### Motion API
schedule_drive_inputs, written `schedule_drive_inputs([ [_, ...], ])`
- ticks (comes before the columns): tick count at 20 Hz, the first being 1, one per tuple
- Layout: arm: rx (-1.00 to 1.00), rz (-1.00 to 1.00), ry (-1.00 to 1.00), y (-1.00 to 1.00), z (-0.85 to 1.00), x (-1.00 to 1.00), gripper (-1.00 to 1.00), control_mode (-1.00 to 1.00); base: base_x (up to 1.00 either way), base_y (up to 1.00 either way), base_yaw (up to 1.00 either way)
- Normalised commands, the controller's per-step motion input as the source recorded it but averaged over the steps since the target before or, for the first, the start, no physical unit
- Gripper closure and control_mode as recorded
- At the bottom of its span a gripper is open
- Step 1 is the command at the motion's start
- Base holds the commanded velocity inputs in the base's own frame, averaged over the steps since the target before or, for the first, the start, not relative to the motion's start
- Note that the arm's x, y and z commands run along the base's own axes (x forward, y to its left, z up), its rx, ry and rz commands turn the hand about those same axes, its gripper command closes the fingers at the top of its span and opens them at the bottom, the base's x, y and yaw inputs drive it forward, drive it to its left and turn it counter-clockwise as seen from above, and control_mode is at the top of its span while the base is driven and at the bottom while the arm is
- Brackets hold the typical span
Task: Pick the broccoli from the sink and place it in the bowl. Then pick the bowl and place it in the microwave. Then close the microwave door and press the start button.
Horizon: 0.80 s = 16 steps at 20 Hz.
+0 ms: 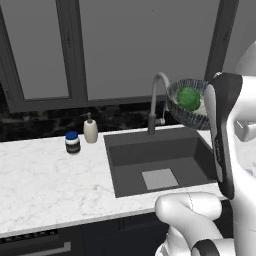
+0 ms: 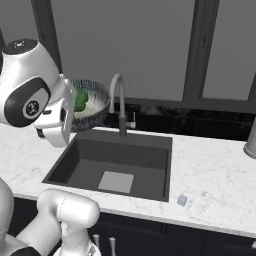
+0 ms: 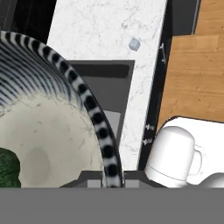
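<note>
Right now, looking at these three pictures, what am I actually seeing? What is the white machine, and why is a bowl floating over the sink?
The white machine is a robot arm on a base that can drive, in a simulated kitchen. Two pictures come from cameras on that base, behind the arm to its left and right. The third comes from a camera on the hand, looking along the gripper.

The bowl is not floating: the gripper is shut on its rim and holds it in the air above the sink, beside the faucet. The green lump inside is broccoli.

On the marble counter stand a soap dispenser and a blue-lidded jar; on the sink's other side lies a small pale cube.
</note>
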Motion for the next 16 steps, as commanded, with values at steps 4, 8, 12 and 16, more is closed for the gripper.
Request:
schedule_drive_inputs([
  [4, 0.00, 0.00, 0.00, 0.01, 0.07, -0.16, 1.00, 1.00, -0.09, 0.00, 0.00],
  [8, 0.00, 0.00, 0.00, 0.00, 0.00, 0.00, 1.00, 1.00, -0.47, 0.00, 0.00],
  [12, 0.00, 0.00, 0.00, 0.00, 0.00, 0.00, 1.00, 1.00, -0.96, 0.21, 0.26],
  [16, 0.00, 0.00, 0.00, 0.00, 0.00, 0.00, 1.00, 1.00, -0.94, 0.57, 0.43],
])
